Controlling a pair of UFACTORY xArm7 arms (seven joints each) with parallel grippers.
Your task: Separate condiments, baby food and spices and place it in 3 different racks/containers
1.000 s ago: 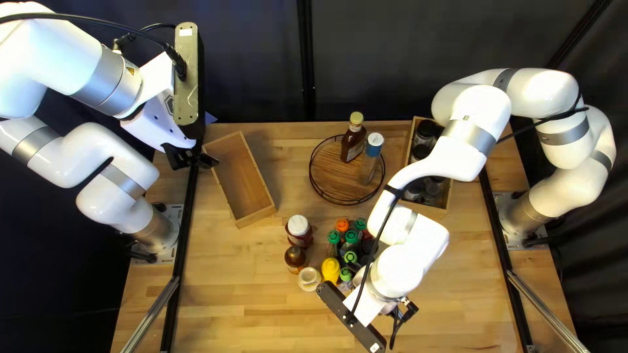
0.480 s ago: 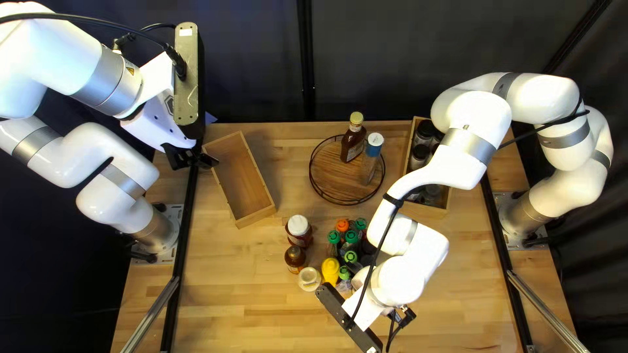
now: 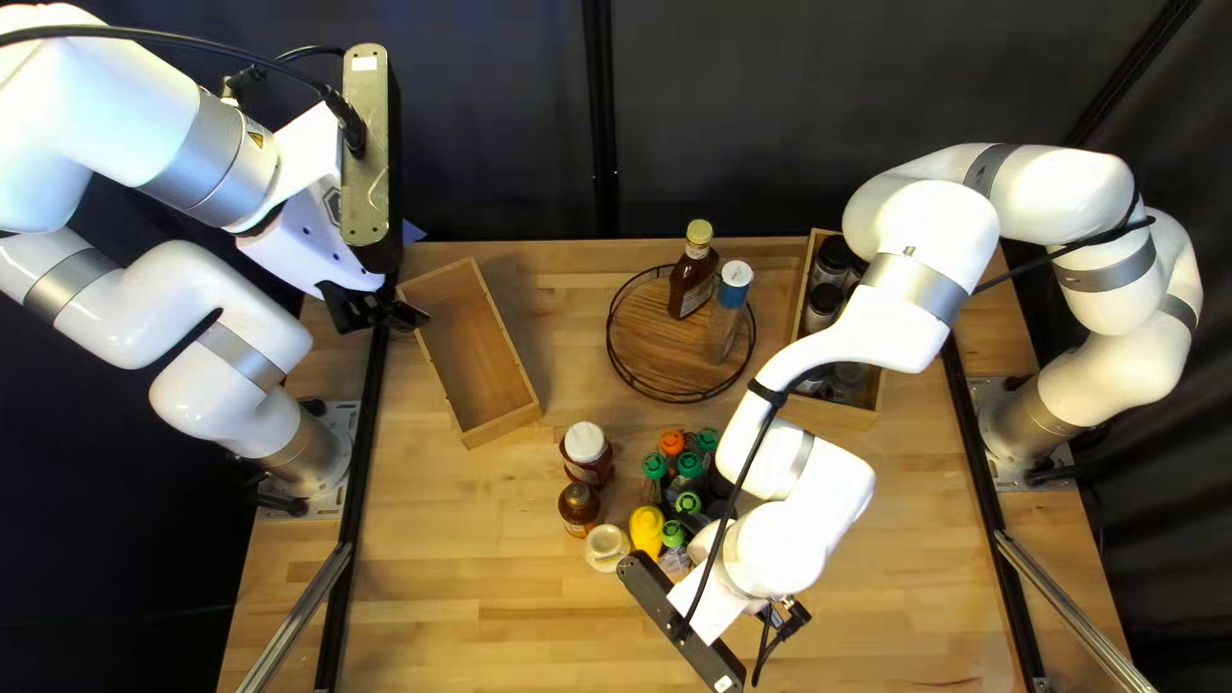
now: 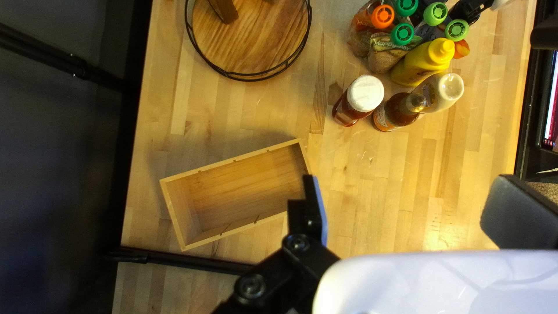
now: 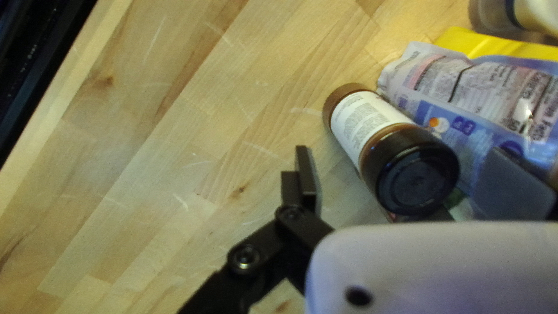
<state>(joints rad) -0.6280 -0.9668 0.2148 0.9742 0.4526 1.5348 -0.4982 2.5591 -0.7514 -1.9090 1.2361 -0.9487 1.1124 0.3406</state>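
Above the far-left end of the empty wooden box (image 3: pixel 481 353), my left gripper (image 3: pixel 372 312) hangs open. In the left wrist view the left gripper (image 4: pixel 407 212) holds nothing, with the box (image 4: pixel 238 192) beside one finger. My right gripper (image 3: pixel 684 624) is low over the near side of the bottle cluster, its fingertips hidden by the arm. In the right wrist view the right gripper (image 5: pixel 410 183) stands open around a black-lidded spice jar (image 5: pixel 415 171), with a baby food pouch (image 5: pixel 465 99) beside it. Ketchup (image 3: pixel 587 452), hot sauce (image 3: pixel 579 503) and yellow mustard (image 3: pixel 647 529) stand at the cluster's left.
A round wooden tray (image 3: pixel 667 347) with a wire rim holds a brown sauce bottle (image 3: pixel 693 272) and a blue-capped container (image 3: pixel 729 308). Partly under my right arm, a wooden crate (image 3: pixel 847 408) holds several dark-lidded jars. Green-capped and orange-capped pouches (image 3: pixel 689 467) are in the cluster.
My right arm has shifted slightly toward the near edge and left in the top left view, uncovering more jars in the crate. The left arm has stayed still.
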